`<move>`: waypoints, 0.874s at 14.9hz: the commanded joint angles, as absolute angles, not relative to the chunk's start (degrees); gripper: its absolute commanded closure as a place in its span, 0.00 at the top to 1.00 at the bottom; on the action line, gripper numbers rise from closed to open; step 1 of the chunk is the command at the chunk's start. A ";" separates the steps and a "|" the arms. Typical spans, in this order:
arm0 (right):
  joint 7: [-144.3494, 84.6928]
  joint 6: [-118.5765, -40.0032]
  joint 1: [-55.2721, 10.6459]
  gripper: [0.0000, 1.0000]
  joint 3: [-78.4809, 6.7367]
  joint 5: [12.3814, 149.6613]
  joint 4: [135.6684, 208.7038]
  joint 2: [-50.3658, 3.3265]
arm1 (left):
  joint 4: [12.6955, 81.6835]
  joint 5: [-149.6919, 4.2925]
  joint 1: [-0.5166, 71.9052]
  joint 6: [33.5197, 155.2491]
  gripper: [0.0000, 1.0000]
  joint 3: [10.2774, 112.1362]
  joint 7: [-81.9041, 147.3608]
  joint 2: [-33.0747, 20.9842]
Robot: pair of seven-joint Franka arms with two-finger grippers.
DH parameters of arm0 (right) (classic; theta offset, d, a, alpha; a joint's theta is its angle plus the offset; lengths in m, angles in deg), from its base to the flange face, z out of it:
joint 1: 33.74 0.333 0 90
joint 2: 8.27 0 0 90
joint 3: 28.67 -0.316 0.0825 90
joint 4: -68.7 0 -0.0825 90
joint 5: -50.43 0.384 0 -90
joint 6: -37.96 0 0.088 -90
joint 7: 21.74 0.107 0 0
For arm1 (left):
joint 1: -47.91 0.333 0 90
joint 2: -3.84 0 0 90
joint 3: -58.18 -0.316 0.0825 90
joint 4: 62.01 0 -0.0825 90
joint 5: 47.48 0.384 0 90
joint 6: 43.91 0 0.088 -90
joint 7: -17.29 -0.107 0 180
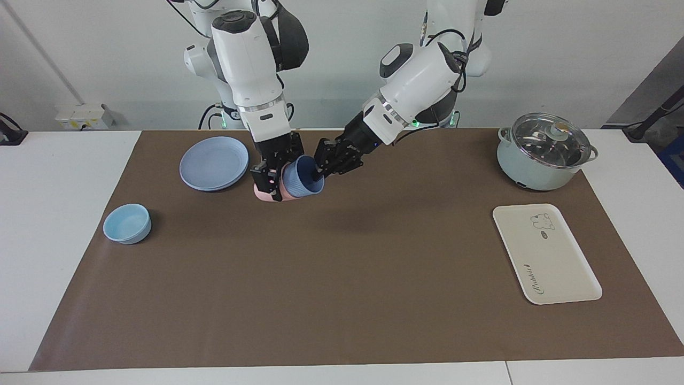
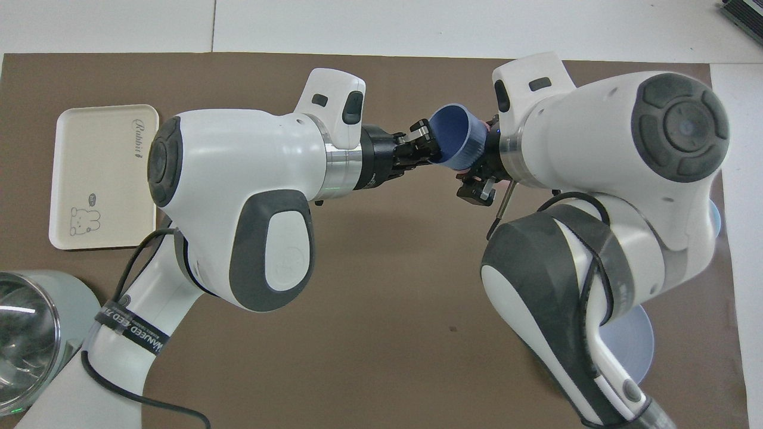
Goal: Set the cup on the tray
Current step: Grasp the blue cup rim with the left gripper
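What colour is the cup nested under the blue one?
Pink; the pink cup shows best in the facing view, beneath the blue cup.

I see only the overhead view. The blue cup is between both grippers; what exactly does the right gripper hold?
Observer: The right gripper grips a pink cup; the blue cup sits nested inside it.
Operator: Is the pair resting on the mat?
Observer: No, both hang above the mat, a shadow under them.
Operator: What else is at the right arm's end?
Observer: A light-blue bowl, farther from the robots than the plate.
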State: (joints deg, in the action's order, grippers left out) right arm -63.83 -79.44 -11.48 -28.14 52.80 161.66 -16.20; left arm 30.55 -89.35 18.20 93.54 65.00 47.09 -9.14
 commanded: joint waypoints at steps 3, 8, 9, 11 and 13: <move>-62.35 -79.90 -11.77 0.00 -28.32 51.49 160.81 -16.62 | 29.84 -87.21 17.85 90.31 0.00 64.77 45.94 -9.08; -61.73 -79.73 -11.77 0.00 -28.32 51.49 160.81 -16.53 | 21.42 -81.58 20.92 78.28 0.00 64.16 46.20 -10.84; -61.38 -79.64 -11.77 0.00 -28.32 51.49 160.81 -16.53 | 20.53 -80.53 22.15 77.21 0.00 64.16 46.20 -10.75; -61.03 -79.47 -11.77 0.00 -28.32 51.49 160.81 -16.53 | 19.99 -78.60 24.96 75.28 0.00 63.81 46.11 -9.35; -61.03 -79.29 -11.85 0.00 -28.32 51.57 160.81 -16.44 | 19.38 -76.58 27.77 72.55 0.00 63.72 46.11 -8.29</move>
State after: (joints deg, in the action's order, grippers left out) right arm -62.47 -79.55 -11.20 -28.19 52.80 161.67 -16.43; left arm 19.93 -79.58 24.58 76.21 63.90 46.71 -9.53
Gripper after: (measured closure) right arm 0.154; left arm 0.938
